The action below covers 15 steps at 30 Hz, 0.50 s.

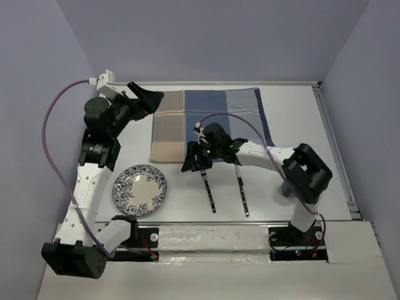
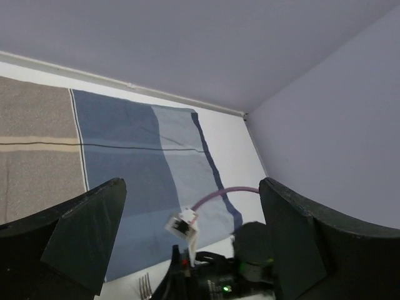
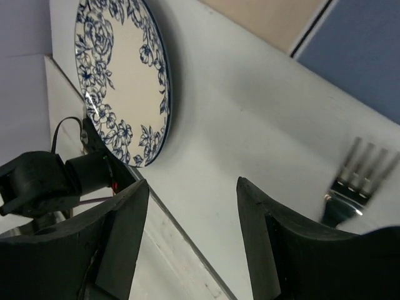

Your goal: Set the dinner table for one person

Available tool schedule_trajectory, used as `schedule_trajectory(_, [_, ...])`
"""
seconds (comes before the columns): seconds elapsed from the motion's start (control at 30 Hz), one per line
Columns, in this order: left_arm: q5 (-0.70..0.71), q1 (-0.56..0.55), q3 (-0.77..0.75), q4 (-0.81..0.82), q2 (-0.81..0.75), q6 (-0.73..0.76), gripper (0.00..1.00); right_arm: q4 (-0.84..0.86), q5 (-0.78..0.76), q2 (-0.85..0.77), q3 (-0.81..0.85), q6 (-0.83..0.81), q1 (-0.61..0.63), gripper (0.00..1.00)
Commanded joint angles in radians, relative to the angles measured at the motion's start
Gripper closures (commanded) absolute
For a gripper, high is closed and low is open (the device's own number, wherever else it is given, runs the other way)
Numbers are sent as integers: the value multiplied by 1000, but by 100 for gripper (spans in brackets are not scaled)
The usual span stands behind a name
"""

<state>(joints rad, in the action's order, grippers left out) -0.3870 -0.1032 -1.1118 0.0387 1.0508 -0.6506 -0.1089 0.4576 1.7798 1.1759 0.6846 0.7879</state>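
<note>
On the white dinner table a blue-flowered plate lies at the front left. To its right are a fork and a second dark-handled utensil, side by side. My right gripper hovers over the fork's head, open and empty. In the right wrist view the fork tines show just right of its fingers and the plate at the upper left. My left gripper is open and empty at the back left, by the striped mat. Its wrist view shows the mat and my right gripper between the jaws.
A bluish-green object stands at the right, mostly hidden behind the right arm. A purple cable arcs over the mat to the right wrist. Walls close in the table at the back and both sides.
</note>
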Motion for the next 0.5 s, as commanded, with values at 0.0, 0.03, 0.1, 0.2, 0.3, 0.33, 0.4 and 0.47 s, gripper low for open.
schedule_trajectory(0.0, [153,-67,-7,-198,-151,186,1,184,61,127,112,96,101,37])
schedule_trajectory(0.03, [180,-67,7,-223,-175,186,1,198,58,153,122,105,114,37])
schedule_trajectory(0.1, [244,-95,39,-285,-225,201,1,257,76,228,134,160,123,39])
schedule_trajectory(0.2, [277,-108,92,-351,-316,197,1,307,82,320,159,214,151,43])
schedule_trajectory(0.3, [277,-115,122,-402,-377,193,1,314,72,384,212,236,171,50])
schedule_trajectory(0.33, [280,-116,128,-413,-390,190,1,316,72,424,226,253,171,53])
schedule_trajectory(0.4, [287,-116,129,-434,-419,190,1,330,72,451,257,270,180,63])
schedule_trajectory(0.47, [293,-118,119,-451,-434,195,1,342,76,474,272,285,189,77])
